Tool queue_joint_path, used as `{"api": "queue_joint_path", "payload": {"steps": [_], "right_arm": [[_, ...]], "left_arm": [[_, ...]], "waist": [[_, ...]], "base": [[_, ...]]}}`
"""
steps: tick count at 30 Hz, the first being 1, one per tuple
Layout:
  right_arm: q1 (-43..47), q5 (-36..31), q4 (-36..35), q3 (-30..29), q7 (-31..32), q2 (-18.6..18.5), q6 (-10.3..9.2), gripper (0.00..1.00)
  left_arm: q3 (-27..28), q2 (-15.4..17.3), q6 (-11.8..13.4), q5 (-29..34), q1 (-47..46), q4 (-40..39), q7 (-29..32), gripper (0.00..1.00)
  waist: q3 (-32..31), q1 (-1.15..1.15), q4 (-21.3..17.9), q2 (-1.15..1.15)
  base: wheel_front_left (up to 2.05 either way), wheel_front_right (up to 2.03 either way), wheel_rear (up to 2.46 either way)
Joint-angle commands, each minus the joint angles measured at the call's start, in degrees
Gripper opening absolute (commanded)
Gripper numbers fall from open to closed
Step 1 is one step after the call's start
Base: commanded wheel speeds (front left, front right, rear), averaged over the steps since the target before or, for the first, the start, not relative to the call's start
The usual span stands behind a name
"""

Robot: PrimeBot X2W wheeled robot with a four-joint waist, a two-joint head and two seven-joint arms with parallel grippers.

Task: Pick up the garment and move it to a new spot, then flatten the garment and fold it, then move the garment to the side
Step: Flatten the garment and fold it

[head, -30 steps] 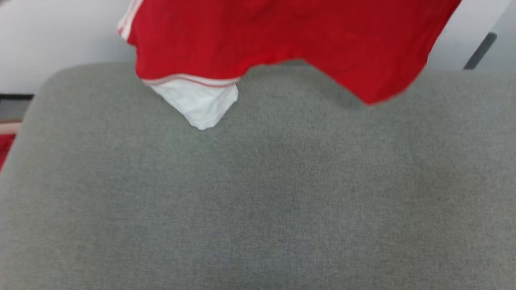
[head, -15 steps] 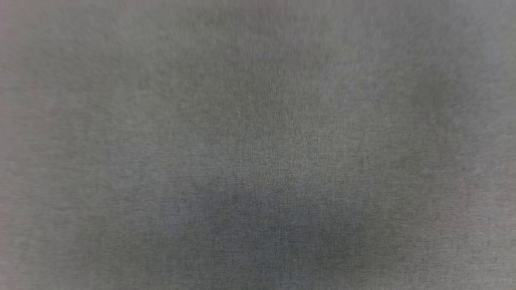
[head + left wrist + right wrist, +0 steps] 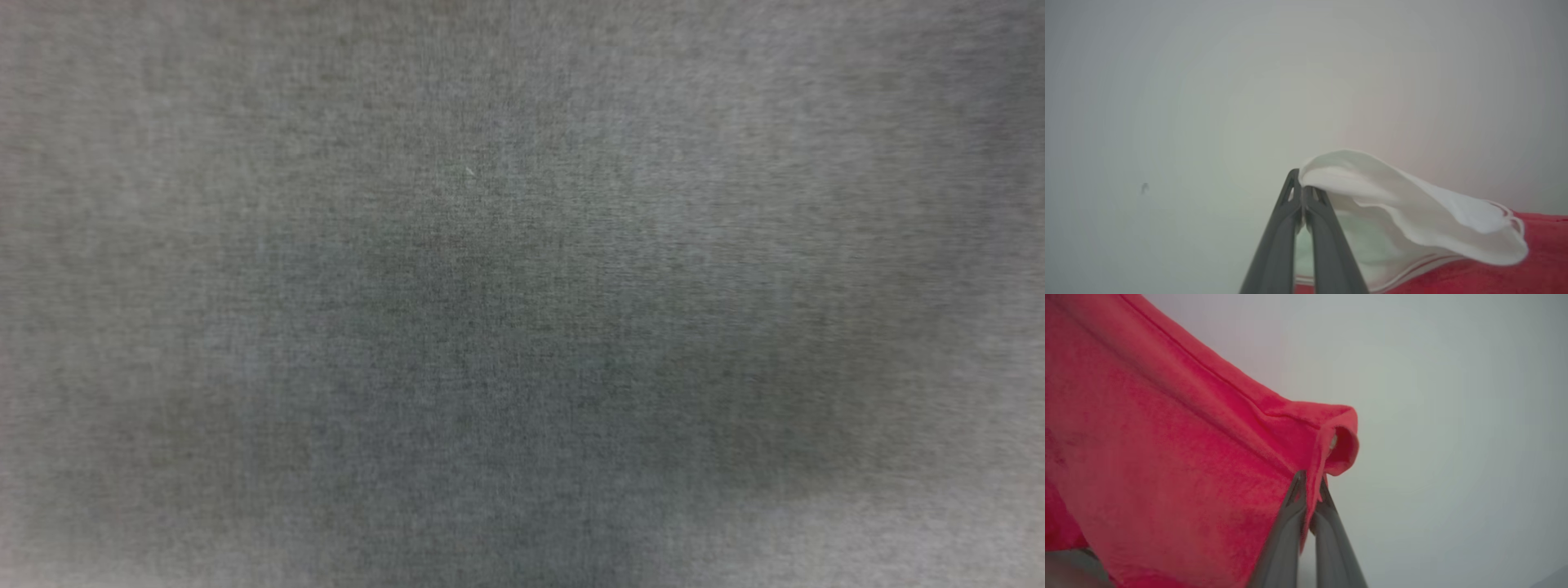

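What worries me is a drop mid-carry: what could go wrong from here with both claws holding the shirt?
1. The left claw pinches just the edge of the white sleeve at its fingertips; a tug might pull it free.
2. The right claw likewise grips only a thin folded edge of the garment, so that side could slip too.
3. The head view is blurred on the grey cushion, so placement may be hard to judge.
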Motion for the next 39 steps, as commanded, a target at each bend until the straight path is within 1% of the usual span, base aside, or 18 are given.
{"api": "queue_joint_path", "payload": {"steps": [1,6,10,13,17,19,22,24,29,34,36,39], "right_arm": [[-0.26,-0.51,0.61,-0.32,-0.26,0.22,-0.08,0.00],[0.51,-2.21,2.62,-1.25,-0.32,1.63,-0.08,0.00],[1.65,-2.57,3.55,-0.61,-0.32,1.76,-0.08,0.00],[3.55,-1.96,4.28,0.67,-0.33,1.96,-0.08,0.00],[7.28,-0.61,5.69,4.30,0.01,1.92,-0.08,0.00],[9.91,1.68,5.84,6.09,0.80,1.98,-0.08,0.00],[14.54,5.38,4.56,9.57,2.44,1.07,-0.08,0.00],[18.12,8.49,2.71,12.20,4.13,-0.05,-0.08,0.00],[28.20,17.27,-4.51,17.82,8.13,-5.00,-0.08,0.00],[39.00,24.95,-13.74,22.25,11.25,-10.66,-0.08,0.00],[43.66,27.50,-17.64,23.77,12.25,-12.79,-0.08,0.00],[50.15,30.43,-23.40,25.43,13.50,-17.01,-0.08,0.00]], "left_arm": [[0.05,0.06,-0.11,-0.60,0.82,0.32,-0.33,0.00],[-1.47,-0.03,-0.12,-2.60,4.13,1.03,-0.23,0.00],[-2.98,-0.15,-0.13,-4.68,8.60,0.73,0.77,0.00],[-4.45,0.15,-0.13,-6.32,12.27,0.11,2.31,0.00],[-6.38,0.65,-0.13,-9.67,18.69,-1.00,6.34,0.00],[-7.64,0.97,-0.13,-11.47,22.38,-2.45,8.33,0.00],[-9.16,1.53,-0.13,-14.27,28.47,-5.37,10.38,0.00],[-10.43,2.16,-0.13,-15.84,32.87,-7.45,11.48,0.00],[-12.84,3.81,-0.13,-19.94,43.79,-13.16,13.10,0.00],[-14.28,7.17,-0.13,-22.85,54.79,-18.69,12.79,0.00],[-14.88,8.47,0.78,-23.69,59.39,-21.43,12.94,0.00],[-15.71,11.25,3.07,-25.09,66.10,-27.40,13.05,0.00]], "waist": [[4.04,0.00,1.05,0.00],[3.52,0.00,2.40,0.00],[1.25,0.00,3.54,0.00],[-1.82,0.00,4.52,0.00],[-7.12,0.00,5.36,0.00],[-10.19,0.00,5.86,0.00],[-14.97,0.00,6.88,0.00],[-18.16,0.00,7.59,0.00],[-25.47,0.00,9.19,0.00],[-32.13,0.00,9.80,0.00],[-34.59,0.00,10.08,0.00],[-37.61,0.00,10.67,0.00]], "base": [[0.00,0.00,0.00],[0.00,0.00,0.00],[0.00,0.00,0.00],[0.00,0.00,0.00],[0.00,0.00,0.00],[0.00,0.00,0.00],[0.00,0.00,0.00],[0.00,0.00,0.00],[0.00,0.00,0.00],[0.00,0.00,0.00],[0.00,0.00,0.00],[0.00,0.00,0.00]]}}
